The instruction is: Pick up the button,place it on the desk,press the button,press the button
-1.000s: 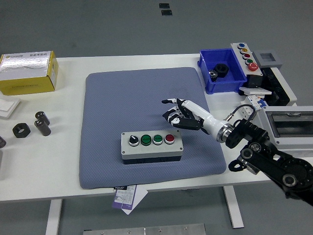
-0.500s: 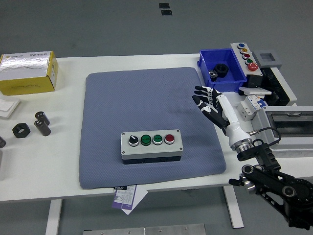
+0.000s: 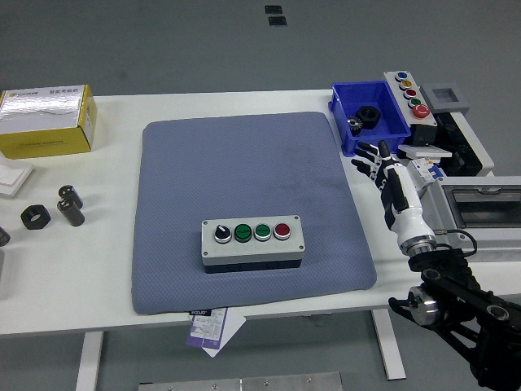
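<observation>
Button box on the mat, mid-desk

The button box [image 3: 252,242] sits on the mat's [image 3: 244,163] near half, the mat central on the desk [image 3: 114,269]. Left of the mat lie a carton [image 3: 47,120] at the back and a nut and small dark cylinders nearer the front. Right of the mat's far corner stands a bin [image 3: 370,120], a part [image 3: 368,115] in it; the right hand [image 3: 383,163] hovers just before the bin

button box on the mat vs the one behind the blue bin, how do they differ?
The button box on the mat lies lengthwise left to right on the grey mat; the far button box runs front to back at the table's right edge, beside the blue bin. The near one shows a black-and-white knob, two green buttons and a red one; the far one shows blue, orange, red and green caps plus a larger red one. Both are grey, with buttons in a single row.
</observation>
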{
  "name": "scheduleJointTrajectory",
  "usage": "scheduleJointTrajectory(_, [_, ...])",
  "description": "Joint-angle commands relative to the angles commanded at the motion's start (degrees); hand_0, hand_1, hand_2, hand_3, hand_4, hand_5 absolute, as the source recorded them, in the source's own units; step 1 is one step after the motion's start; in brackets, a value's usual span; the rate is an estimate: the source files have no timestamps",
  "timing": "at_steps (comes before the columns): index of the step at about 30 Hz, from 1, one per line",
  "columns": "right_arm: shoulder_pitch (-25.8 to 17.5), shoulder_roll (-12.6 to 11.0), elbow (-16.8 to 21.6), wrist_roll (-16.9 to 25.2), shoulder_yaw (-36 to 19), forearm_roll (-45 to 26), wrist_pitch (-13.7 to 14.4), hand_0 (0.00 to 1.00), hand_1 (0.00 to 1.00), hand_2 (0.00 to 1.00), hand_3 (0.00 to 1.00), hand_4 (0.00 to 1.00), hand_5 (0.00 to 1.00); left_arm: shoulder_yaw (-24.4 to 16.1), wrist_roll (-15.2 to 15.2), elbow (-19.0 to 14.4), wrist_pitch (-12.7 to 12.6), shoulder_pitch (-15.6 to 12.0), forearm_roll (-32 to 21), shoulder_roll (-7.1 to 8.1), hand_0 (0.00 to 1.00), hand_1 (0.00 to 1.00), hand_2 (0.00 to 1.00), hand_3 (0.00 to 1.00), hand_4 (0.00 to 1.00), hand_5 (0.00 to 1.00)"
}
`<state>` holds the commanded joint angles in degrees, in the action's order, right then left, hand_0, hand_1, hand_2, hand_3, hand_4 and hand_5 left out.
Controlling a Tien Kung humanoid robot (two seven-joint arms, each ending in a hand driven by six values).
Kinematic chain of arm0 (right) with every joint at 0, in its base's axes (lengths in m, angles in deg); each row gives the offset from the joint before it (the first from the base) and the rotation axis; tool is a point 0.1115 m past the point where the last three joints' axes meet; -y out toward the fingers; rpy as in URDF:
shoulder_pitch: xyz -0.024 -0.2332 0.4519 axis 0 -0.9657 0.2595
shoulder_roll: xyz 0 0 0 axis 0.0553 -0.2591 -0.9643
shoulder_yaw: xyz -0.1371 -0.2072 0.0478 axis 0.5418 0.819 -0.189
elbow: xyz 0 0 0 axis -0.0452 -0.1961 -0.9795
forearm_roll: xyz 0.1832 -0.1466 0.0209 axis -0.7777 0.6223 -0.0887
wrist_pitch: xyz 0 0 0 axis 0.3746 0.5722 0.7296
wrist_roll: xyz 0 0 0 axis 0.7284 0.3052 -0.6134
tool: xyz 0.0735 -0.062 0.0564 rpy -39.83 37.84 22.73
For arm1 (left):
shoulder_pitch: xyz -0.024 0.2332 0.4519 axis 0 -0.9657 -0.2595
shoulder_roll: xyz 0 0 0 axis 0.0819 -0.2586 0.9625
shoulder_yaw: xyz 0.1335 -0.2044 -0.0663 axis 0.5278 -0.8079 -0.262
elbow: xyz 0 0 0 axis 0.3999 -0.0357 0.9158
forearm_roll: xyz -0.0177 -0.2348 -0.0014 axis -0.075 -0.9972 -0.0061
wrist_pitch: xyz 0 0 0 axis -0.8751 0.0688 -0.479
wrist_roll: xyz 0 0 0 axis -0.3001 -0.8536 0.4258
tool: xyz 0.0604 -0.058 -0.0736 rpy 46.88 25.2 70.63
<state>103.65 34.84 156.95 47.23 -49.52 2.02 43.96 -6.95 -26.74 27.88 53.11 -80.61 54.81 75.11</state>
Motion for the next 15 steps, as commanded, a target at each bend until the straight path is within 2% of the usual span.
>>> scheduleJointTrajectory(8, [-2.8,-3.0,1.8,-1.5,-7.6,1.4,-1.5,0.865,0.773,0.773,0.774,0.998,0.998,1.1,0.4,0.2,0.2,0.2,-1.2,-0.1,0.723,0.702,0.623,0.619,0.72,0.226])
scheduleJointTrajectory(15, [-2.9,-2.6,1.8,-1.9,-8.9,1.5,-1.6,0.856,0.76,0.757,0.751,0.998,0.998,1.1,0.3,0.2,0.5,0.4,-1.2,-0.39,0.722,0.702,0.623,0.619,0.72,0.226])
